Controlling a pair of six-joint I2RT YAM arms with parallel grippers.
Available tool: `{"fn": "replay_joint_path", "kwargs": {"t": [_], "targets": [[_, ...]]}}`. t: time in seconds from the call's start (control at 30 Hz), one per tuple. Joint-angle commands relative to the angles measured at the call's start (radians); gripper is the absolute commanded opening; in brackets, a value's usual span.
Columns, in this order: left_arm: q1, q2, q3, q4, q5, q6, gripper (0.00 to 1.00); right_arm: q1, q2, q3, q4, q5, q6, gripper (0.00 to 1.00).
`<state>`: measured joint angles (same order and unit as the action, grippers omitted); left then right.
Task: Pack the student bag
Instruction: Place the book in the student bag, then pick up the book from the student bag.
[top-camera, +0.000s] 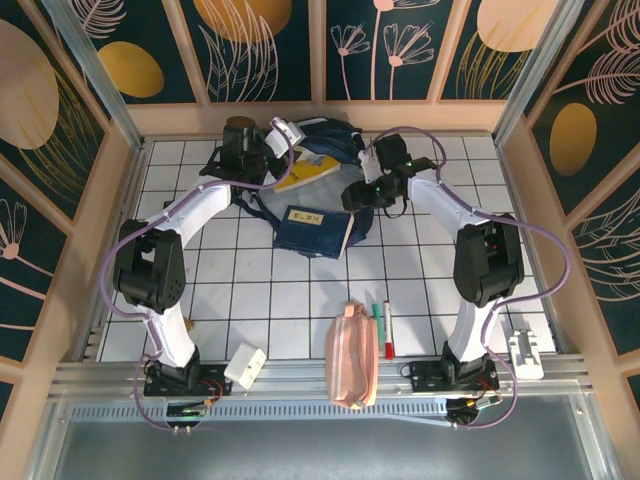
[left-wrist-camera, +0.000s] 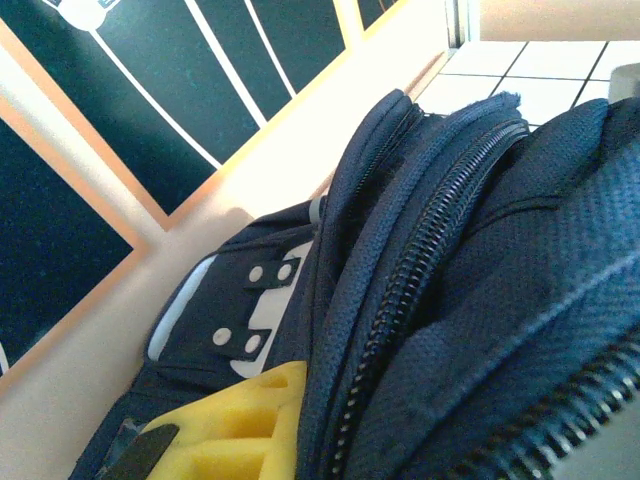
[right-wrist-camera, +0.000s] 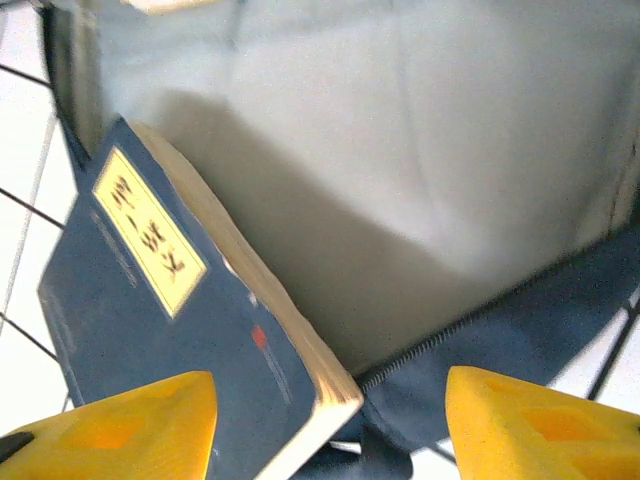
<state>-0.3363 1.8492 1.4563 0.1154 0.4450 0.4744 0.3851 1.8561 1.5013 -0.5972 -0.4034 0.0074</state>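
Observation:
The student bag (top-camera: 335, 140), navy-blue, lies open at the back of the table. Its grey lining (right-wrist-camera: 400, 150) shows in the right wrist view. My left gripper (top-camera: 283, 135) is at the bag's top left edge. Its yellow finger (left-wrist-camera: 240, 420) presses against the navy fabric (left-wrist-camera: 500, 300) beside a zipper, shut on that edge. A blue book (top-camera: 315, 231) with a pale label lies at the mouth of the bag, half on the lining. My right gripper (right-wrist-camera: 330, 425) hovers by the book's back right corner with its jaws wide apart and nothing held. A yellow book (top-camera: 308, 172) rests inside the bag.
A pink pencil pouch (top-camera: 352, 355) lies at the front edge, with a green marker (top-camera: 378, 322) and a red marker (top-camera: 388, 330) beside it. A white block (top-camera: 244, 365) sits near the left base and a white part (top-camera: 525, 350) at the front right. Wooden walls ring the table.

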Motion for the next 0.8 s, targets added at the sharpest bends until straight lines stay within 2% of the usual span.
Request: {"fn": "replay_joint_path", "kwargs": {"t": [0.0, 0.17, 0.33, 0.53, 0.77], "targets": [[0.011, -0.055, 0.002, 0.056, 0.028, -0.019, 0.0, 0.007, 0.055, -0.014, 0.084, -0.103, -0.042, 0.64], [0.011, -0.059, 0.001, 0.051, 0.017, -0.022, 0.0, 0.03, 0.13, -0.006, 0.143, -0.097, 0.011, 0.64], [0.011, -0.062, -0.003, 0.043, 0.016, -0.019, 0.0, 0.032, 0.203, 0.034, 0.019, -0.127, 0.01, 0.65], [0.01, -0.062, -0.005, 0.04, 0.013, -0.012, 0.0, 0.023, 0.234, -0.006, -0.079, -0.323, -0.039, 0.64], [0.011, -0.056, 0.0, 0.036, 0.019, -0.015, 0.0, 0.011, 0.255, -0.031, -0.05, -0.556, -0.047, 0.54]]}}
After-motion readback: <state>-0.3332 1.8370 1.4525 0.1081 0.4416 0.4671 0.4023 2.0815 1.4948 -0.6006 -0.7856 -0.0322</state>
